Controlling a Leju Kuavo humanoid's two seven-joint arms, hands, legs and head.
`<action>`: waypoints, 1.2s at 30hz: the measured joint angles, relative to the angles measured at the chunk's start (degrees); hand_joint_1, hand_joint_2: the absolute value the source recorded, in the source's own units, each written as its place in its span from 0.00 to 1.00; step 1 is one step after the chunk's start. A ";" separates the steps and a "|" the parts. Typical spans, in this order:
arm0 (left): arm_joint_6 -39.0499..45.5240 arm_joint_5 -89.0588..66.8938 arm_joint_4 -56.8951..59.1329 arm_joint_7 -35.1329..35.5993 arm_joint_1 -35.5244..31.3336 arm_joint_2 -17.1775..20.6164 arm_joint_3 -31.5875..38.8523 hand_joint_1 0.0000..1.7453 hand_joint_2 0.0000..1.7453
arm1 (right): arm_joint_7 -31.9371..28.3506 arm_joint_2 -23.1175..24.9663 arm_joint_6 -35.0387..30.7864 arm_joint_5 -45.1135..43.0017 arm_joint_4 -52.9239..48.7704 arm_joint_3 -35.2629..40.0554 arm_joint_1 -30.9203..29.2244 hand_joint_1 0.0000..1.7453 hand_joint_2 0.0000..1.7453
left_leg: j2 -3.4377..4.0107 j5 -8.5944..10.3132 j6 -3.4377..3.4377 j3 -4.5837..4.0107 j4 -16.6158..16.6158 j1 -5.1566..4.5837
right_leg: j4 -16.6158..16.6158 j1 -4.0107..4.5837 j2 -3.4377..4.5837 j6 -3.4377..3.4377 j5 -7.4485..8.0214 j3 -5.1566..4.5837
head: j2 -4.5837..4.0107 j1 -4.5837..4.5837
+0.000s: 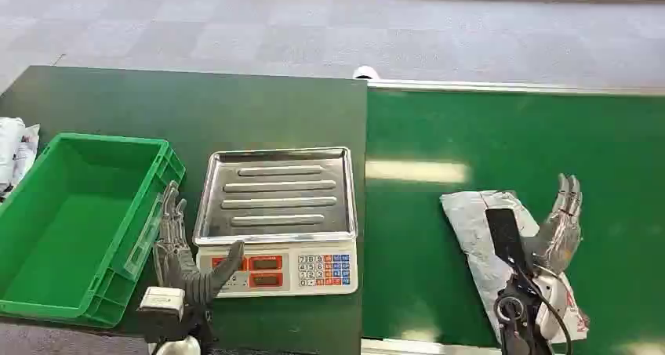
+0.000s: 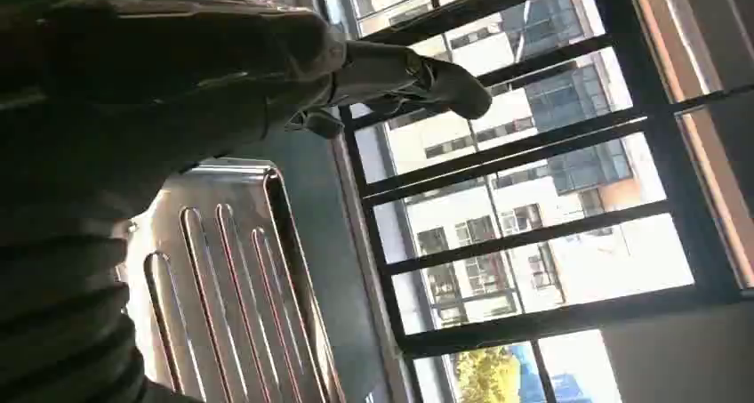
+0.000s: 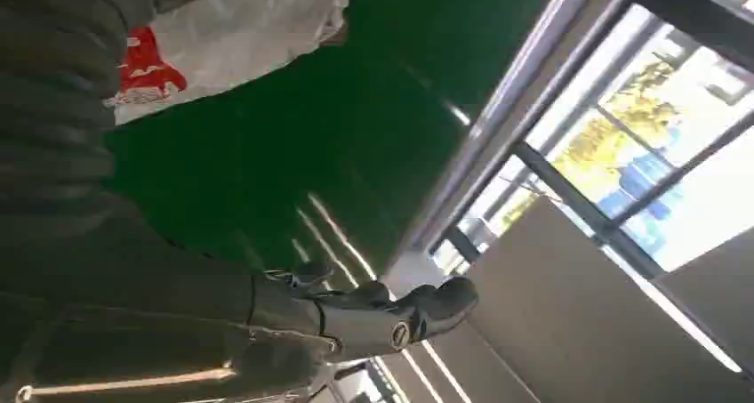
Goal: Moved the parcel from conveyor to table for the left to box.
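A grey-white plastic parcel [image 1: 480,230] with a red print lies on the green conveyor belt [image 1: 510,143] at the right; its red-printed end [image 3: 178,47] appears in the right wrist view. My right hand [image 1: 558,230] hovers at the parcel's right side, fingers straight and apart, holding nothing. My left hand [image 1: 182,253] stands open between the green crate [image 1: 78,230] and the scale [image 1: 276,222], thumb over the scale's front panel. The scale's steel tray [image 2: 222,278] is bare. The crate is empty.
The scale and crate sit on a dark green table [image 1: 196,104] left of the conveyor. Crumpled white packaging [image 1: 14,147] lies at the table's far left edge. Grey carpet floor [image 1: 314,34] lies beyond. Windows [image 2: 533,198] fill the left wrist view's background.
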 measured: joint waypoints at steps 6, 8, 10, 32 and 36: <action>-1.61 -1.05 -1.00 2.86 -1.81 0.02 0.04 0.00 1.00 | 10.71 -1.66 12.42 1.16 11.35 -3.38 -4.49 0.00 1.00 | 0.01 -0.01 0.00 -0.02 0.00 0.00 | 0.00 0.00 0.00 0.00 0.00 -0.02 | 0.00 0.00; -1.92 -1.20 -1.00 3.10 -2.35 -0.15 0.09 0.00 1.00 | 12.52 -1.97 15.54 1.42 15.83 -3.73 -5.46 0.00 1.00 | -0.01 0.00 0.00 -0.02 0.00 0.00 | 0.00 0.00 -0.01 0.00 0.00 -0.01 | 0.00 0.00; -2.08 -1.25 -1.00 3.19 -2.52 -0.33 0.11 0.00 1.00 | 12.74 -1.99 15.82 1.53 18.36 -3.91 -5.71 0.00 1.00 | -0.01 0.00 0.00 -0.02 0.00 0.00 | 0.00 0.00 -0.01 0.00 0.00 -0.01 | 0.00 -0.02; -2.12 -1.77 -1.31 4.96 -3.51 -2.71 2.51 0.00 1.00 | 13.98 -1.40 12.95 6.30 24.51 -3.67 -9.03 1.00 1.00 | 0.01 -0.01 0.00 0.18 0.00 0.00 | 0.01 0.01 0.00 0.00 -0.01 0.21 | 0.00 -0.02; -2.08 -0.74 -2.23 3.76 -2.51 -2.71 2.71 0.00 1.00 | 6.21 0.13 5.71 3.66 15.55 -3.39 -7.18 1.00 1.00 | -0.01 -0.01 0.00 0.10 0.00 0.01 | 0.01 0.02 -0.02 0.00 -0.02 0.14 | 0.00 0.00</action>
